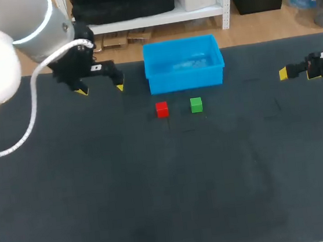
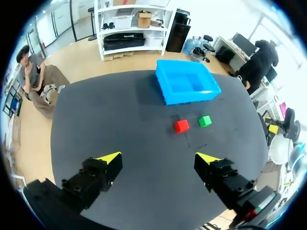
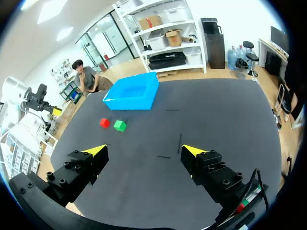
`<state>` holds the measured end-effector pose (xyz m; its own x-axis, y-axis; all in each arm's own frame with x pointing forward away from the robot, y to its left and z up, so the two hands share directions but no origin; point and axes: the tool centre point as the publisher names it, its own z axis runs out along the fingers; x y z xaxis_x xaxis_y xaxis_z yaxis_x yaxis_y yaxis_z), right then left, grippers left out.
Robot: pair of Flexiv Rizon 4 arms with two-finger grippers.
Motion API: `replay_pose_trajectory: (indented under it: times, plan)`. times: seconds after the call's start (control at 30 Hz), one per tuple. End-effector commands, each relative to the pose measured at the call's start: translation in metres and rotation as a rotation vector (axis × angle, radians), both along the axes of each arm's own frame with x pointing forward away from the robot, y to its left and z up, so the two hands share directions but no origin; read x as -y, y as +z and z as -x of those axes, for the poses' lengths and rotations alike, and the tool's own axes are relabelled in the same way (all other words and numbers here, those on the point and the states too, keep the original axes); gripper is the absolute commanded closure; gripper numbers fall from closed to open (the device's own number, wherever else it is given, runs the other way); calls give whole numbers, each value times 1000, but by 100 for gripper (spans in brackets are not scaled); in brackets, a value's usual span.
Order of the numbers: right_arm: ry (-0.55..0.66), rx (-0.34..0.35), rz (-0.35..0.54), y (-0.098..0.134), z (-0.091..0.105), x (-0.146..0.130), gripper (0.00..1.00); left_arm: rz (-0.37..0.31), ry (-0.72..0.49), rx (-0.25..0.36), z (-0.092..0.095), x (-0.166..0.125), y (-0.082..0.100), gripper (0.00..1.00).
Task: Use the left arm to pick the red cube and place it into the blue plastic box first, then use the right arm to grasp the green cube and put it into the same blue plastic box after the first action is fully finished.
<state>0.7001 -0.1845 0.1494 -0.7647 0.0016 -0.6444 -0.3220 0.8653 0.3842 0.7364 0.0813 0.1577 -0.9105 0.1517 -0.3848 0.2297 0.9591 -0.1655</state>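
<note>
Gaping empty, both jaws flank the smooth red cube (image 1: 161, 109), green cube (image 1: 196, 105) and plastic box (image 1: 186, 81).

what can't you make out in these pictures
Head view: right gripper, its rear cut off by the edge.
Head view: floor of the blue box, partly hidden by its front wall.
All views: red cube and green cube, too small for surface detail.

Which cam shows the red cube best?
Left wrist view: the red cube is nearest there, unobstructed, ahead of the open left gripper, with the green cube beside it. Head view shows it smaller, in front of the blue box. Right wrist view shows it small and far off.
</note>
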Motion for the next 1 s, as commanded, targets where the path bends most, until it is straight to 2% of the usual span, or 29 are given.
replay_pose_trajectory:
  times: [0.03, 0.4, 1.0]
  plan:
    - [0, -1, 1, 0, 0, 0, 0, -32, 16, -28, -14, 10, 1, 0]
    - [0, -1, 1, 0, 0, 0, 0, -29, 42, -32, -39, 14, 0, 0]
    - [0, -1, 1, 0, 0, 0, 0, -133, 0, -76, -50, 28, -14, 0]
